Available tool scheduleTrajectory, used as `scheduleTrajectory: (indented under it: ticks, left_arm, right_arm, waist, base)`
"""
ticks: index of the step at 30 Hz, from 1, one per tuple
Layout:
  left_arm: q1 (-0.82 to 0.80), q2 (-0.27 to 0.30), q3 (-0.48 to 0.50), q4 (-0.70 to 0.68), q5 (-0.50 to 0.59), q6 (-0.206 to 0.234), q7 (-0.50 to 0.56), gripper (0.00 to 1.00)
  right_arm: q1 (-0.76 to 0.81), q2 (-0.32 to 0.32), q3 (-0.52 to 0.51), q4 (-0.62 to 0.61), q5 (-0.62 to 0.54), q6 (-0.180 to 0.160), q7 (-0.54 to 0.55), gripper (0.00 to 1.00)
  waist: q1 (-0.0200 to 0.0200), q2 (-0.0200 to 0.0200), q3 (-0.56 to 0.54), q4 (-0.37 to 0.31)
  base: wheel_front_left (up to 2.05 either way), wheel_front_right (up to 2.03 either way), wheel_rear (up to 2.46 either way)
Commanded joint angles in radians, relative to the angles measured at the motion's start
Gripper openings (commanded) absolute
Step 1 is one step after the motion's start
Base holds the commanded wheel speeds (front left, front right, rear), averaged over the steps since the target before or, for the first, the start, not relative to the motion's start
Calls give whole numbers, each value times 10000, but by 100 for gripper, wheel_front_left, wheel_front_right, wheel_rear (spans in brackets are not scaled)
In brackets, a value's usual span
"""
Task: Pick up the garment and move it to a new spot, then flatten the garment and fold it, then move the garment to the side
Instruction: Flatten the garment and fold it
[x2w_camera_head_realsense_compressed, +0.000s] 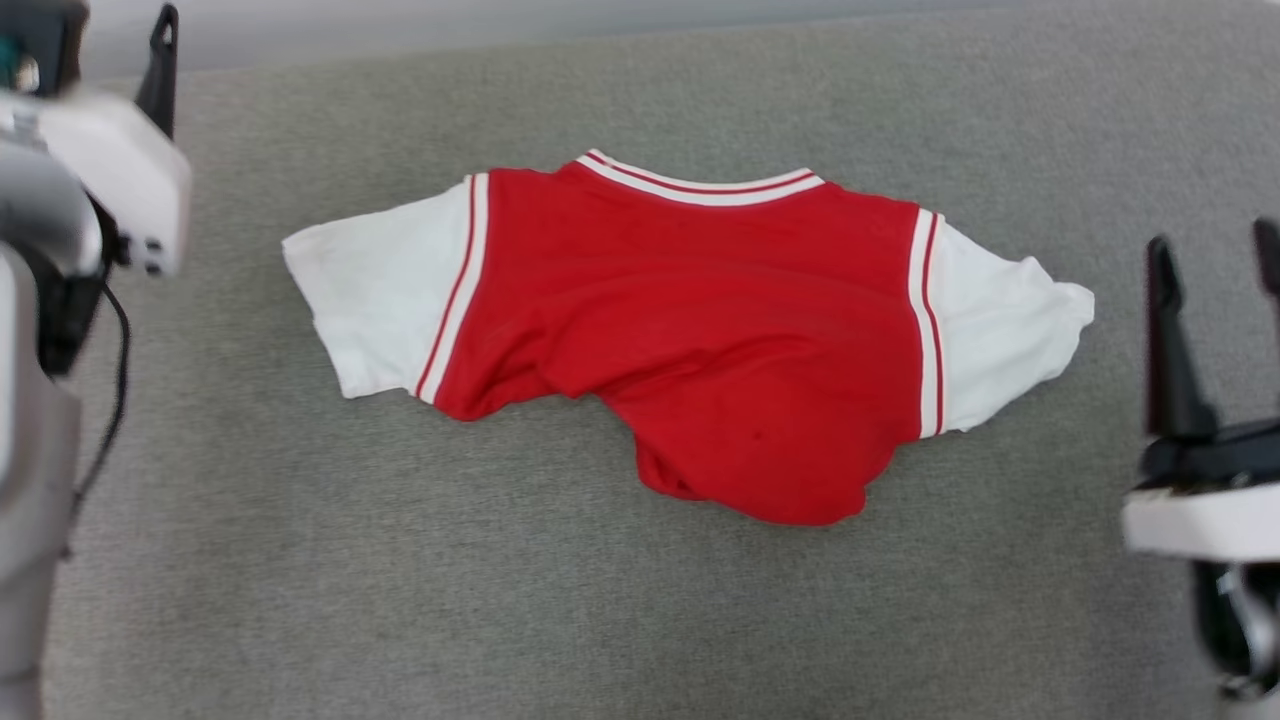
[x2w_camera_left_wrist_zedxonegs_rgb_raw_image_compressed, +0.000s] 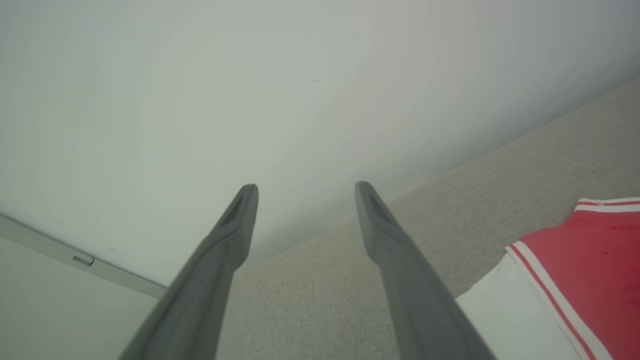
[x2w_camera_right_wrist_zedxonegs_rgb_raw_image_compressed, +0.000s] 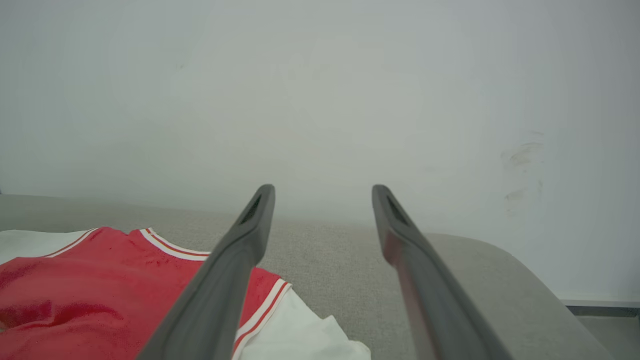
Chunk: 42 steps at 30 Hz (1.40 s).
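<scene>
Tools on both arms gape wide and hold nothing. The left tool (x2w_camera_left_wrist_zedxonegs_rgb_raw_image_compressed: 306, 186) hangs off the left side of the shirt (x2w_camera_head_realsense_compressed: 700, 300), clear of its left sleeve (x2w_camera_head_realsense_compressed: 375, 290). The right tool (x2w_camera_right_wrist_zedxonegs_rgb_raw_image_compressed: 324, 187) hangs off the right sleeve (x2w_camera_head_realsense_compressed: 1005, 335), also clear of the cloth. Between them the shirt lies across the middle of the grey surface (x2w_camera_head_realsense_compressed: 640, 620), collar (x2w_camera_head_realsense_compressed: 700, 188) toward the far edge and both white sleeves spread outward. Its upturned side is plain red, smooth near the collar, while the lower part is bunched and tucked under at the near right. A pale wall (x2w_camera_right_wrist_zedxonegs_rgb_raw_image_compressed: 320, 75) rises behind the surface.
</scene>
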Motion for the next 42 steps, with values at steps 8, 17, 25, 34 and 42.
scheduleTrajectory:
  ticks: [8, 17, 25, 34, 42]
  left_arm:
    - [-2123, 1691, -3004, 494, -3194, -43, 4540, 100]
    - [-3435, 2940, -4958, -98, -5805, -46, 8883, 100]
    - [-3530, 3384, -5512, 36, -6047, -39, 10424, 100]
    - [-2440, 3676, -5804, 235, -6307, -13, 10280, 0]
    - [-2502, 3680, -5647, -13, -6598, -34, 9654, 0]
  right_arm:
    - [1131, 1546, 407, -955, -441, -7, -358, 100]
    - [941, 1884, 707, -1160, -364, -9, -436, 100]
    - [529, 1919, 838, -1230, -320, -7, -429, 100]
    - [420, 1918, 789, -952, -315, -7, -428, 100]
    - [358, 1587, 314, -748, -405, -7, -427, 100]
  waist:
    - [0, 0, 810, -660]
    - [0, 0, 1803, -1224]
    - [0, 0, 2537, -1601]
    - [0, 0, 2743, -1638]
    - [0, 0, 2148, -1284]
  base:
    - [0, 0, 0]
    - [0, 0, 0]
    - [0, 0, 0]
    - [0, 0, 0]
    - [0, 0, 0]
